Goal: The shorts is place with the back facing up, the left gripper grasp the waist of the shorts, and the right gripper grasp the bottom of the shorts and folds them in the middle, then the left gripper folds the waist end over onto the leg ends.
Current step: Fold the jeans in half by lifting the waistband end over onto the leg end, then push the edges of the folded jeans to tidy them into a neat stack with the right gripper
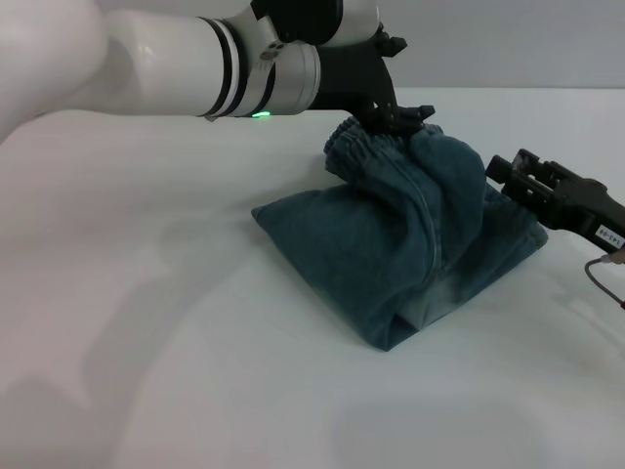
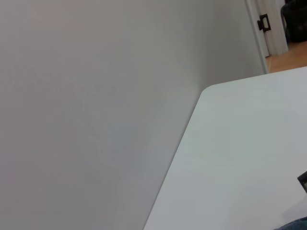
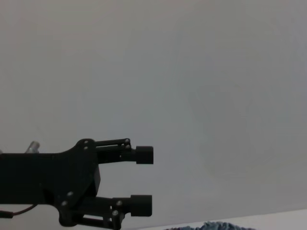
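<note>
The blue denim shorts lie folded in a heap on the white table. Their puckered waist is lifted off the table at the far end. My left gripper, on the arm with the green ring, is open over that waist. At the shorts' right edge my right gripper sits low, open and holding nothing. In the right wrist view my left gripper's fingers stand apart against the wall. I cannot pick out the leg hems in the folds.
The table's far corner meets a plain grey wall. A doorway shows beyond it. White table surface stretches to the left and front of the shorts. A cable hangs by the right arm.
</note>
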### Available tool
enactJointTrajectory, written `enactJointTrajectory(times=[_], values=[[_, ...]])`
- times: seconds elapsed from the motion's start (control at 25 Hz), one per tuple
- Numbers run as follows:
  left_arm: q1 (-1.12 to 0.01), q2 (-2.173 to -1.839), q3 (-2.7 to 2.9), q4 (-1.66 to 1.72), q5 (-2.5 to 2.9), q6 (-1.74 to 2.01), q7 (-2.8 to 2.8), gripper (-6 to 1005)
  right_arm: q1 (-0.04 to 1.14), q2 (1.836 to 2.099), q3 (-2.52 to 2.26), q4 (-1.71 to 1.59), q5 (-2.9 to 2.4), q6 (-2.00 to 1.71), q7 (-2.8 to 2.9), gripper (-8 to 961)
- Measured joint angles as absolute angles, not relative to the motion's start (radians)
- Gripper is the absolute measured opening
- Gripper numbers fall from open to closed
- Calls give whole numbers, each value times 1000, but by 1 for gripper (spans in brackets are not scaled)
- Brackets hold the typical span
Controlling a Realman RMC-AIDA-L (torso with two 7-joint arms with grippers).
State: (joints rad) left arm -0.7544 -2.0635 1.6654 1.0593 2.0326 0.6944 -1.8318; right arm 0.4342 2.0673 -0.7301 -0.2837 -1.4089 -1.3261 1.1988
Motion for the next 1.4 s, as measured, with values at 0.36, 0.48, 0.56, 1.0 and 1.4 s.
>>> enactJointTrajectory(times=[0.36,0.48,0.56,1.0,1.4], values=[[-692,-2068,1601,1088,1941,592,-1855,812,450,2068,-843,-345,-1437,-1342,1202,500],[-655,-2065,1551,1092,1832,532,-1858,812,469,2068,-928,-372,-1471,-1361,1207,499],[-634,-2065,1502,1093,1775,524,-1858,812,484,2068,-974,-392,-1506,-1383,1221,499],[-547,-2062,1366,1091,1575,538,-1849,812,575,2066,-1041,-462,-1822,-1433,1417,496],[-516,-2061,1364,1085,1545,559,-1847,812,623,2067,-1042,-504,-1960,-1378,1506,493]])
